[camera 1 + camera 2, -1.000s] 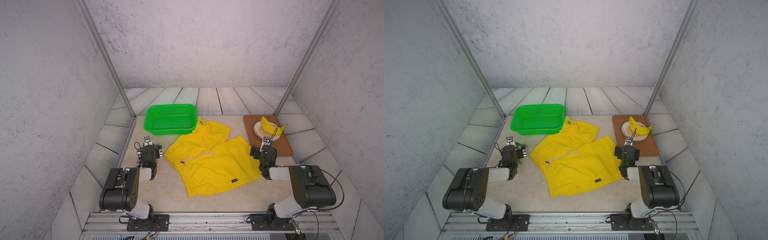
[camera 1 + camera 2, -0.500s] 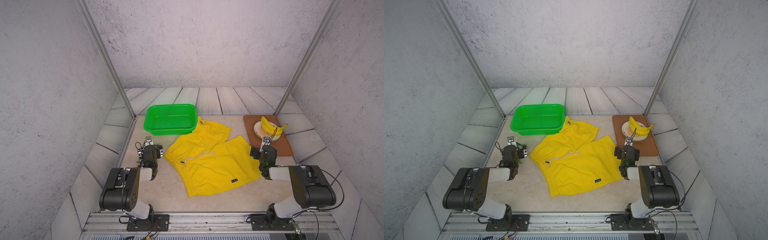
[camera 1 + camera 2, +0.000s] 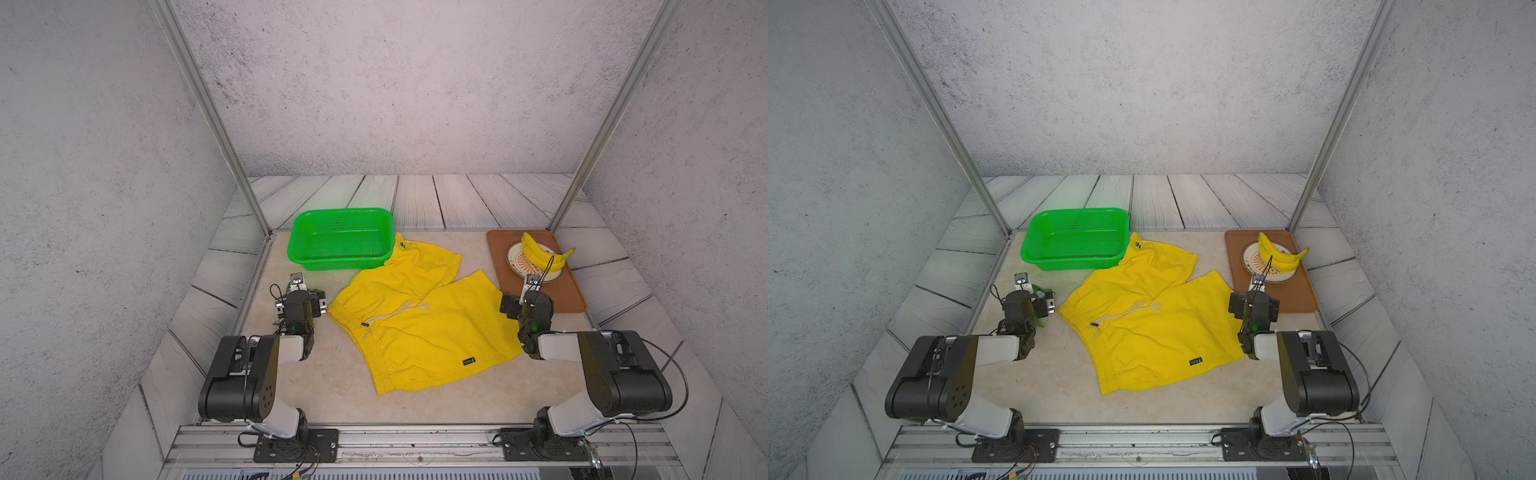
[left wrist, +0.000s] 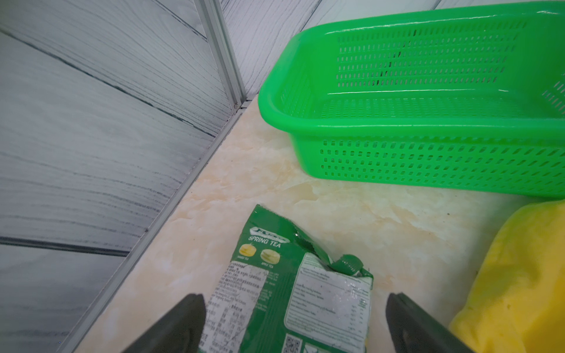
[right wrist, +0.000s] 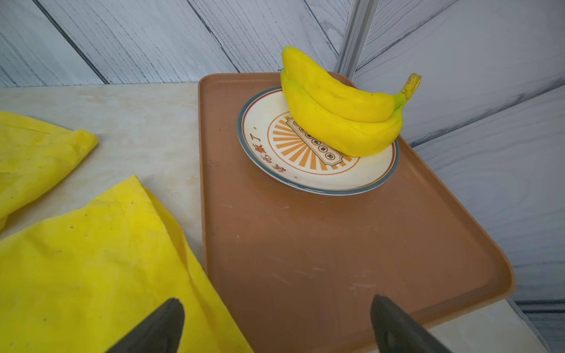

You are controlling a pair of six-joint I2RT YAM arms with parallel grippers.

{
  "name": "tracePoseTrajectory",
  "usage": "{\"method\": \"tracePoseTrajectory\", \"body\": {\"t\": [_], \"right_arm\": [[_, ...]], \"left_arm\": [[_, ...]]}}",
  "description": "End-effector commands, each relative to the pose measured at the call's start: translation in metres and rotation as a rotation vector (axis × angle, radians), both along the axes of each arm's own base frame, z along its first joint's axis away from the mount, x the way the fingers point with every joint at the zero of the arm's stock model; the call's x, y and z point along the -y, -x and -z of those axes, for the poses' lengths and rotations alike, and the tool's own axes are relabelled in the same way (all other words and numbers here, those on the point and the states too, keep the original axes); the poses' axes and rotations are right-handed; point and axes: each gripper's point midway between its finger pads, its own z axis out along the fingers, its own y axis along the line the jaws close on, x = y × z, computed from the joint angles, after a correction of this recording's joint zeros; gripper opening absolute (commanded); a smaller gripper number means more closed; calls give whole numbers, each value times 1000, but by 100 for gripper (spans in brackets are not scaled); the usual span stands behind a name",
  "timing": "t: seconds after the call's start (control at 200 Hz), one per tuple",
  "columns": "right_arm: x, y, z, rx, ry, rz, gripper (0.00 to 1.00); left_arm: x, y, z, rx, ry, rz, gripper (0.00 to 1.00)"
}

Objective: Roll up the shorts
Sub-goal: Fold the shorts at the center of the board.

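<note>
The shorts (image 3: 419, 320) lie spread flat in the middle of the worktop. Their waistband (image 3: 355, 347) faces the left edge and the legs run toward the right and far edges, one corner up against the green basket (image 3: 336, 262). An arm sits on either side. The left tool (image 4: 295, 308) gapes wide and empty above a green tea packet (image 4: 275, 275), with the waistband just to its right. The right tool (image 5: 278, 311), just as wide and empty, hangs where the near leg's hem meets the brown tray (image 5: 336, 244). Neither looks clearly nearer. I'd guess the roll runs waist to hem, across the worktop.
</note>
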Motion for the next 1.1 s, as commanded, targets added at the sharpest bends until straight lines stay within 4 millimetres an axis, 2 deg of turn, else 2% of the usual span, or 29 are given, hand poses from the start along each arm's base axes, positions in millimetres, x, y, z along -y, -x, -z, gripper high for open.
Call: {"method": "tracePoseTrajectory", "body": {"t": [0.0, 0.125, 0.175, 0.265, 0.34, 0.415, 0.475, 0.571, 0.681, 0.781, 0.911, 1.016, 1.096], "right_arm": [[-1, -4, -10, 29, -6, -4, 100], [-1, -5, -22, 47, -1, -5, 99], [-1, -2, -29, 17, -3, -6, 100], [0, 4, -54, 29, -17, 4, 100], [5, 11, -74, 76, -99, 74, 99], [18, 27, -84, 84, -241, 236, 100], [27, 44, -89, 59, -343, 359, 100], [15, 54, -98, 50, -434, 327, 100], [-10, 59, -111, 45, -549, 207, 100], [-43, 66, -130, 6, -617, 23, 100], [-65, 83, -144, -29, -674, -99, 99], [-79, 98, -141, -79, -705, -163, 98], [-88, 110, -129, -137, -734, -196, 94]], "left_arm": [[0, -5, -4, 11, 9, 3, 98], [-4, -6, -14, 7, 0, -19, 98], [-4, -8, -25, -43, -6, -26, 98], [-13, -6, -52, -44, -8, -93, 98], [-29, 5, -76, 32, 163, -263, 98], [-23, 7, -94, 102, 348, -280, 98], [-14, 12, -103, 119, 476, -277, 98], [9, 16, -119, 149, 654, -194, 98], [51, 21, -141, 134, 755, 44, 98], [85, 42, -153, 32, 804, 187, 99], [118, 78, -142, -79, 802, 288, 95], [140, 111, -107, -232, 820, 318, 86], [158, 137, -75, -365, 858, 333, 68]]}}
